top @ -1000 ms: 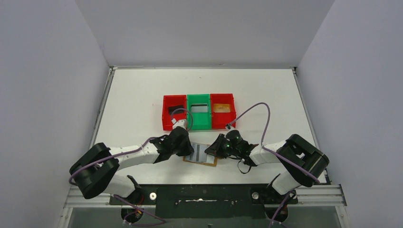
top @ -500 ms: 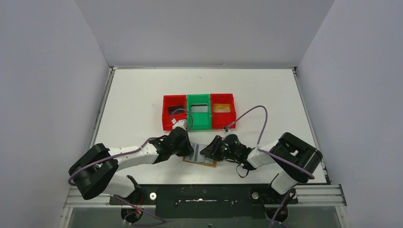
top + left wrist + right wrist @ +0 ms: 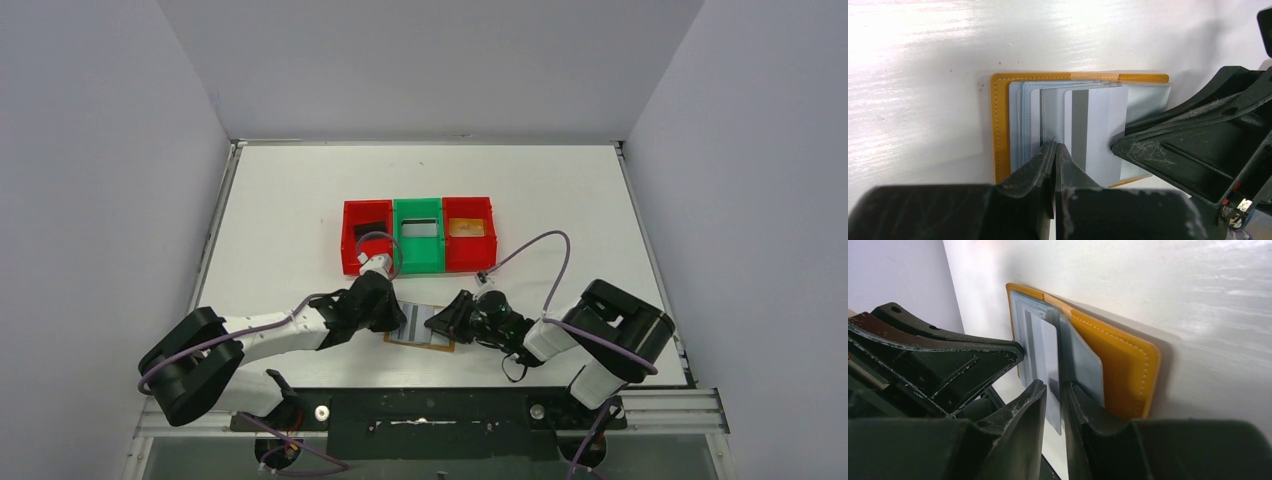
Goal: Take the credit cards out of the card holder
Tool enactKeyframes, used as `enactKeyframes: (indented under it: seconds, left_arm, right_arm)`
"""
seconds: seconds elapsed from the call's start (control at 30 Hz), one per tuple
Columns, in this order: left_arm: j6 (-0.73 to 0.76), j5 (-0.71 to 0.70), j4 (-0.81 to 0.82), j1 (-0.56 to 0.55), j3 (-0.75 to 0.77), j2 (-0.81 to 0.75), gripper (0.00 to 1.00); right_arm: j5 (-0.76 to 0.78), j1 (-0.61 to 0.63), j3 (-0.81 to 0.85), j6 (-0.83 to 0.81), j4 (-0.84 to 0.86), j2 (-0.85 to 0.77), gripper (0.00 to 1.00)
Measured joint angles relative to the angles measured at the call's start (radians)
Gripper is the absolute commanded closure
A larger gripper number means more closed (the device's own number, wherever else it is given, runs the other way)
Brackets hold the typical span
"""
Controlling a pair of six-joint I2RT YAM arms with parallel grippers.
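Both grippers are down at the near edge of the table [image 3: 300, 200]. At the left, the left gripper [image 3: 1054, 149] is clenched, its tips pinning the pale sleeves of the card holder [image 3: 1000, 130], which lies open between the arms. A white striped card [image 3: 1093, 130] juts rightward, and the right gripper [image 3: 1054, 405] straddles its edge. Whether it truly bites I cannot tell. This card does not look fully out, so its drawing seems barely begun.
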Motion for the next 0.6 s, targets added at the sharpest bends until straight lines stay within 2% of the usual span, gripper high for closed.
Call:
enactKeyframes:
  seconds: [0.1, 0.23, 0.37, 0.6]
  left_arm:
    - [0.000, 0.000, 0.004, 0.000, -0.003, -0.002, 1.00]
    - [0.000, 0.000, 0.006, 0.000, -0.005, -0.003, 1.00]
    - [0.000, 0.000, 0.006, 0.000, -0.005, -0.003, 1.00]
    - [0.000, 0.000, 0.006, 0.000, -0.005, -0.005, 1.00]
  right_arm:
    - [0.010, 0.010, 0.010, 0.009, 0.019, 0.021, 0.80]
    - [0.021, 0.016, 0.009, 0.023, 0.046, 0.040, 0.91]
    - [0.029, 0.017, -0.011, 0.040, 0.074, 0.041, 0.97]
    - [0.050, 0.017, -0.032, 0.040, 0.042, -0.028, 1.00]
